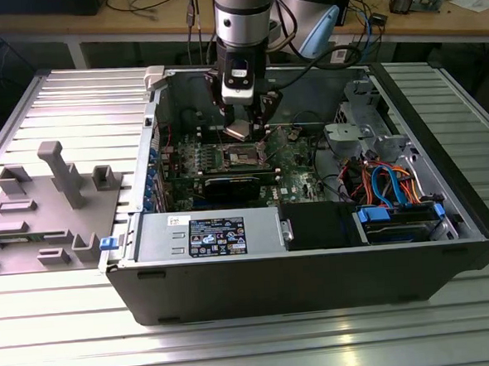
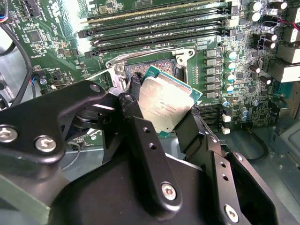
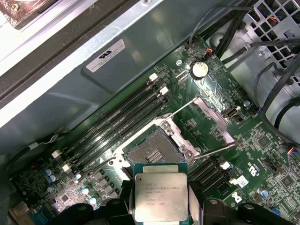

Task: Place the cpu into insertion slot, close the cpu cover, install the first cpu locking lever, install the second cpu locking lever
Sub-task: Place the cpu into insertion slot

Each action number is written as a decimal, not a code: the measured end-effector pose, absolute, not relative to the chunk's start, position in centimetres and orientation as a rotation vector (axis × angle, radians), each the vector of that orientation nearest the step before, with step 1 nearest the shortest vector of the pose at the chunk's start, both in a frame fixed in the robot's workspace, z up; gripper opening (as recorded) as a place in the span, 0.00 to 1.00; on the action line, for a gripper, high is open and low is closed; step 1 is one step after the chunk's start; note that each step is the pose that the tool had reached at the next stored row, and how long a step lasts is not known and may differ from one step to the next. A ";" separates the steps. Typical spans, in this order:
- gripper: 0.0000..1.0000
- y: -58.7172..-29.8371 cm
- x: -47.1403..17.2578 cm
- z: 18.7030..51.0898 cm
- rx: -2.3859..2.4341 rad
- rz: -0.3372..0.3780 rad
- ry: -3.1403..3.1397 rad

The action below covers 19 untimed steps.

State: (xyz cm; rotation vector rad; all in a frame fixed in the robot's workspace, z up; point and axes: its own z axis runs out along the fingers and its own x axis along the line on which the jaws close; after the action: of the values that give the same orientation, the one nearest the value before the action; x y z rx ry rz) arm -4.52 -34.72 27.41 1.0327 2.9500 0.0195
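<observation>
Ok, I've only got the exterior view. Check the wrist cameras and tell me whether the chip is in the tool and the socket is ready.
Observer: In the first wrist view the tool is shut on the cpu, pale face toward the camera.
Operator: Now the socket.
Observer: The insertion slot is empty, its contact field bare.
Operator: And the cover.
Observer: The cpu cover stands open to one side of the slot, and both locking levers are unlatched.

The pincer clasps the cpu (held tilted); the insertion slot lies bare nearby.
</observation>
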 end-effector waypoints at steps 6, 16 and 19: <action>0.55 -34.7 -4.5 27.4 1.040 0.019 2.947; 0.55 -34.7 -4.5 27.3 1.055 0.019 2.942; 0.55 -34.7 -4.5 27.3 1.059 0.018 2.940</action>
State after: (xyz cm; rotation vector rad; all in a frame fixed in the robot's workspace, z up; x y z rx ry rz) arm -4.52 -34.73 27.30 1.0592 2.9403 0.0185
